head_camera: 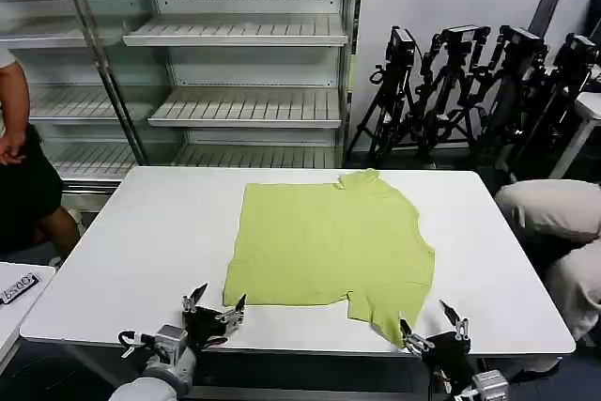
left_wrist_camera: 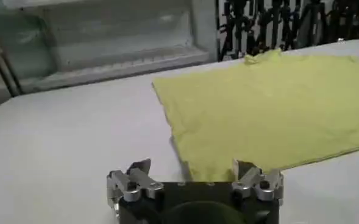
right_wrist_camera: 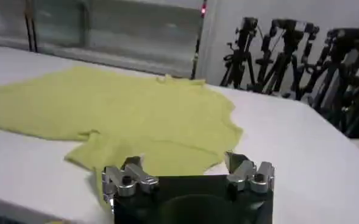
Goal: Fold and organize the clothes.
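1. Lime shirt [head_camera: 329, 246] lies flat on the white table [head_camera: 150, 251], centre to right of centre, collar toward the right. Left part not folded in, the hem giving a straight left edge; right sleeve hangs down toward the near edge.
2. Open table surface: wide bare strip to the shirt's left, narrower strip to its right, thin margin along the near edge.
3. Left gripper [head_camera: 214, 305] hovers at the near edge, just beside the shirt's near-left corner, fingers spread, holding nothing.
4. Right gripper [head_camera: 433, 321] hovers at the near edge, just beside the sleeve tip, fingers spread, empty.
5. Left wrist view: left gripper [left_wrist_camera: 191, 173] sits just short of the hem; the shirt [left_wrist_camera: 270, 109] shows a doubled layer along that edge.
6. Right wrist view: right gripper [right_wrist_camera: 185, 167] faces the sleeve; shirt [right_wrist_camera: 130, 112] is rumpled there.
7. Room: bare metal shelves [head_camera: 235, 35] behind the table, black tripods [head_camera: 470, 82] at back right.
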### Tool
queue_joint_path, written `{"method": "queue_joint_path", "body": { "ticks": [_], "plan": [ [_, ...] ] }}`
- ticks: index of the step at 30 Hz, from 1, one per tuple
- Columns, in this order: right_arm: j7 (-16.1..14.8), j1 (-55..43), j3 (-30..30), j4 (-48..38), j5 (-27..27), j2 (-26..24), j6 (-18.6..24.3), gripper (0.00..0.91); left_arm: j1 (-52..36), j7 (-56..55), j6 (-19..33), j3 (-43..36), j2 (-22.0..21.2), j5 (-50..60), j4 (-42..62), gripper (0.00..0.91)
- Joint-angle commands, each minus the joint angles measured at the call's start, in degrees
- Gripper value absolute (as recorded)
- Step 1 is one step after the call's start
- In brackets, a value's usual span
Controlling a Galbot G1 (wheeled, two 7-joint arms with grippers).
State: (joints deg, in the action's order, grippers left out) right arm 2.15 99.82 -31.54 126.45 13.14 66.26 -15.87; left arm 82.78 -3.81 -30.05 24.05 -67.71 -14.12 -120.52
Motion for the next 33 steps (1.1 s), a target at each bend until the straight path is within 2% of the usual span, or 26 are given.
{"method": "queue_joint_path", "body": {
  "ticks": [1, 5, 6, 7, 8, 9, 10, 16, 27, 31, 33],
  "plan": [
    [0.8, 2.1, 0.5, 0.4, 0.5, -0.1, -0.6, 0.907, -0.2, -1.3, -3.0, 2.1, 0.5, -4.7, 0.5, 0.907],
    [1.9, 1.2, 1.9, -0.6, 0.6, 0.1, -0.6, 0.907, 0.4, -1.4, -3.1, 1.6, 0.1, -4.5, 0.8, 0.907],
    [1.9, 0.9, 2.3, -1.1, 0.6, 0.1, -0.6, 0.907, 0.5, -1.3, -3.1, 1.5, 0.1, -4.5, 1.0, 0.655],
    [2.1, 0.6, 2.9, -1.5, 0.7, 0.1, -0.7, 0.907, 0.5, -1.2, -3.1, 1.2, -0.1, -4.5, 1.2, 0.151],
    [2.2, 0.6, 3.1, -1.4, 0.8, 0.2, -1.1, 0.766, 0.7, -1.1, -3.1, 1.0, -0.2, -4.6, 1.3, 0.040],
    [2.2, 0.5, 3.2, -1.3, 1.0, 0.2, -1.5, 0.423, 0.7, -1.0, -3.0, 0.8, -0.2, -4.6, 1.3, 0.020],
    [2.4, 0.4, 3.4, -1.3, 1.3, 0.2, -1.7, 0.000, 0.8, -1.0, -3.0, 0.6, -0.1, -4.6, 1.3, 0.020],
    [3.0, -0.2, 4.4, -1.6, 3.6, 0.1, -3.2, 0.000, 0.9, -0.7, -3.0, 0.5, 0.1, -4.8, 1.1, 0.030],
    [3.1, -1.8, 5.1, -1.1, 5.0, 0.5, -2.9, 0.000, 0.8, 4.0, -2.8, 0.6, 0.3, -4.9, -0.3, 0.020],
    [2.0, -4.0, 4.7, 0.7, 4.6, 0.7, -2.9, 0.000, -0.4, 4.1, -1.1, 0.9, 0.9, -5.7, -0.6, 0.010],
    [2.5, -6.7, 3.8, 1.1, 4.4, 0.7, -3.1, 0.000, -1.3, 5.1, 0.2, 1.5, 0.7, -6.9, -0.6, 0.010]
  ]
}}
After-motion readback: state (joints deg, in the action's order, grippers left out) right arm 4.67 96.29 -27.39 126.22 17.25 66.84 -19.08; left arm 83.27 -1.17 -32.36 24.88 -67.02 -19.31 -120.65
